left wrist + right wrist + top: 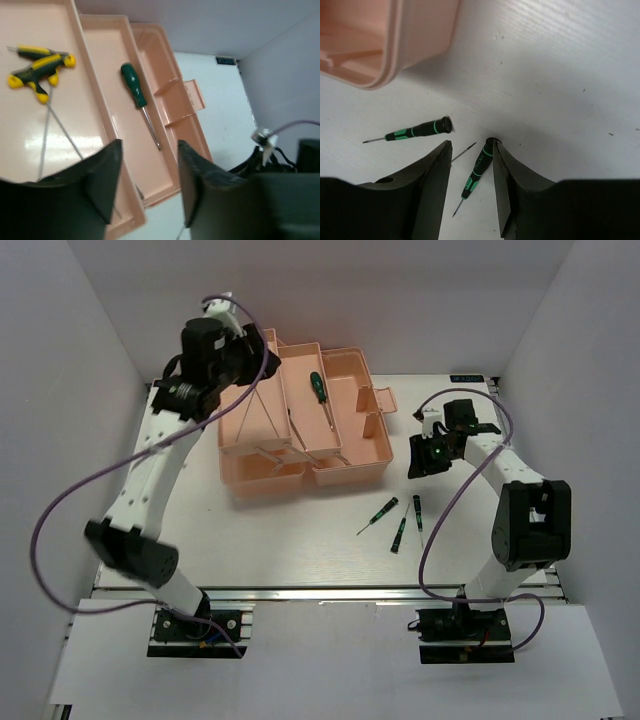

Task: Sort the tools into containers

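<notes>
**A:** Where is the left gripper [150, 144]?

**B:** Over the left end of the open pink toolbox [350, 468]. Its jaws stand apart and there is nothing between them.

**A:** What lies in the box?

**B:** Two thin rods [40, 72] with yellow-and-black handles lie crossed in the wide left tray. The big green screwdriver [134, 86] lies in the tray beside it, with its handle toward the far side.

**A:** And the right gripper [470, 145]?

**B:** It hangs above the white table [300, 550], to the right of the toolbox. Its jaws are parted and it grips nothing.

**A:** Where are the small screwdrivers [400, 533]?

**B:** All three lie on the table, in front of the toolbox's right end and apart from it. They are close together but do not touch.

**A:** What does the right wrist view show of them?

**B:** One lies to the left of the fingers, with its tip pointing left. Another shows in the gap between the fingers, flat on the table. Only a thin bit of shaft shows of the third, next to the left finger.
</notes>
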`<state>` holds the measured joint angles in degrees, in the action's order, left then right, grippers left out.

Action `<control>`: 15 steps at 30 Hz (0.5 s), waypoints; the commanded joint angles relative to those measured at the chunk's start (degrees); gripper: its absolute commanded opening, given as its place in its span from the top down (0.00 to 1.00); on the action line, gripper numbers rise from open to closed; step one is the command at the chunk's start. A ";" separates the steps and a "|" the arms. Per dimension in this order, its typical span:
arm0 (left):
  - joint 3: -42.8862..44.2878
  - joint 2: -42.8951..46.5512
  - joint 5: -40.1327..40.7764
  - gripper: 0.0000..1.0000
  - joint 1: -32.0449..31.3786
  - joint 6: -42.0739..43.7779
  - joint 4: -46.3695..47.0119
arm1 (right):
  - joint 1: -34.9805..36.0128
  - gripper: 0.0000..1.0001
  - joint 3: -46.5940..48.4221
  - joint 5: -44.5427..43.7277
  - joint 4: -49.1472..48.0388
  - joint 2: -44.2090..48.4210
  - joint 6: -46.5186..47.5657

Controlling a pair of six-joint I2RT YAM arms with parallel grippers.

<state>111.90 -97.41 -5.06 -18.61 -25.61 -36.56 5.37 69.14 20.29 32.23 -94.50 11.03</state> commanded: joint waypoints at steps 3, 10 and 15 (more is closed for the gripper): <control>-18.97 19.34 0.84 0.35 -0.02 3.11 6.23 | 1.23 0.59 2.31 -7.55 9.78 -4.29 4.18; -40.25 34.64 2.60 0.31 -0.11 -1.37 8.86 | 1.49 0.57 -0.76 -10.89 10.22 -5.08 4.53; -44.66 37.73 1.64 0.31 -0.37 -2.17 9.84 | 2.63 0.57 -2.87 -11.33 8.55 -6.40 3.04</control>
<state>67.13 -61.39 -3.57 -18.61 -26.85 -28.51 7.18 67.20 9.98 40.58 -100.22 14.33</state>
